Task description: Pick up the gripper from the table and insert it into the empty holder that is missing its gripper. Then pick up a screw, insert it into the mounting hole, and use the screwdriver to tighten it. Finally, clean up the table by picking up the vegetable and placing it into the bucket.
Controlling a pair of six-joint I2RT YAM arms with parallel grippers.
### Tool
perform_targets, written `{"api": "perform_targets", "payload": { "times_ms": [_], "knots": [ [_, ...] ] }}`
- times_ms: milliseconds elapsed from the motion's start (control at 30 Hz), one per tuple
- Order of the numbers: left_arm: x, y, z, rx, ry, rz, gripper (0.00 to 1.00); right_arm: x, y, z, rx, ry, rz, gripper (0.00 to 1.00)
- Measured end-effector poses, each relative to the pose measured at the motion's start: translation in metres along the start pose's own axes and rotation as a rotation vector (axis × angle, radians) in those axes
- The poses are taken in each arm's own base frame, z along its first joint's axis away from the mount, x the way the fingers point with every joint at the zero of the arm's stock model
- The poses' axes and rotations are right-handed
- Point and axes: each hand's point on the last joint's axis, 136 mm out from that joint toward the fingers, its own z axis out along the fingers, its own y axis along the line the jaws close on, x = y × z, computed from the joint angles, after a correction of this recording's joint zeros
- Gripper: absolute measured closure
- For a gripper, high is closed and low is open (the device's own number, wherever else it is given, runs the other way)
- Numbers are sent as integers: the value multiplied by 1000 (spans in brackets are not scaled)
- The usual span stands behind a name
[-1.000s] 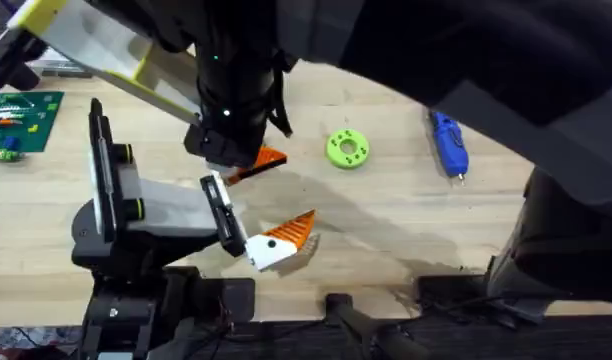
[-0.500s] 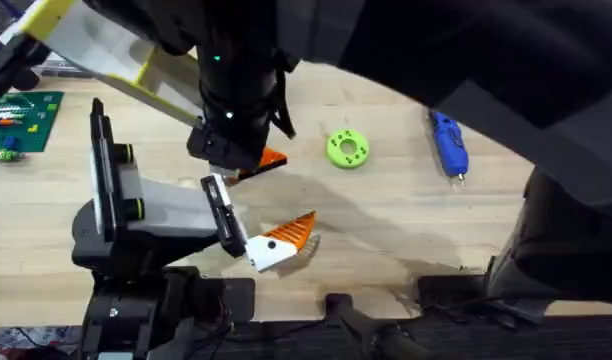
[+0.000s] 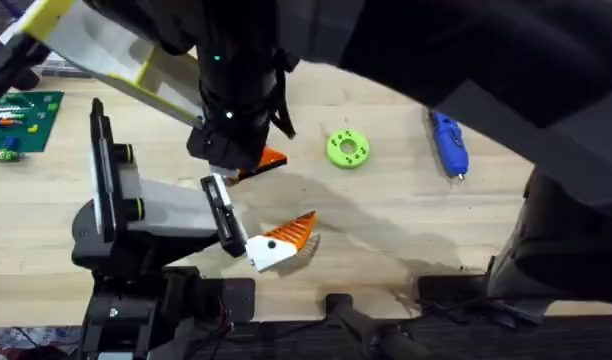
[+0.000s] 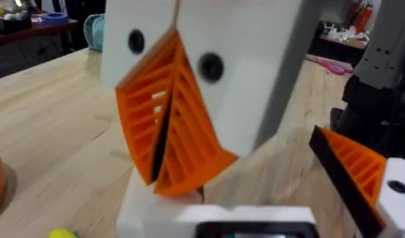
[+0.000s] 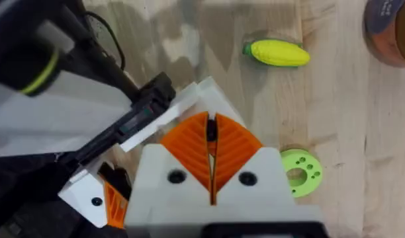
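Barely anything has shifted on the counter: over the past second the left claw edged slightly away from the holder, and in the last half second it did not move at all. Its orange ribbed pads are pressed together with nothing between them. The right claw is also clenched on nothing as it hangs high over the scene, looking down.

The gripper lies where it lay a second ago, orange face up, its white base touching the tip of the holder's black plate. Whether it is seated on that plate or merely resting against it cannot be told from these views. It sits on the near side of the left claw, towards the arms' bases and clearly apart from it, with the plate's end between the two. From the right claw it lies below and off to one side.

This reads as a pause, with the gripper step either just finished or about to be checked. The vegetable has yet to be cleared from the counter.
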Motion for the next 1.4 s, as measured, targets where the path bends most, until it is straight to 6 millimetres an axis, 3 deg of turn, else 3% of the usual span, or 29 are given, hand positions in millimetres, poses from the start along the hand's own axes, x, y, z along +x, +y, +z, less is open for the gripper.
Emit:
{"api": "perform_targets", "payload": {
  "times_ms": [767,833,967,1000,1067,1400],
  "knots": [
    [0,0,0,0,0,0,12,0,0,0,0,0,-1,977],
    [0,0,0,-2,0,0,12,1,0,0,0,2,-1,776],
    [0,1,0,-5,0,0,12,5,-7,-1,23,18,6,169],
    [0,1,0,-5,0,0,12,6,-11,-1,32,19,9,63],
    [0,1,0,-6,0,1,12,6,-14,-2,38,16,14,10],
    [0,1,0,-6,0,0,12,6,-14,-2,40,17,13,6]
  ]
}}
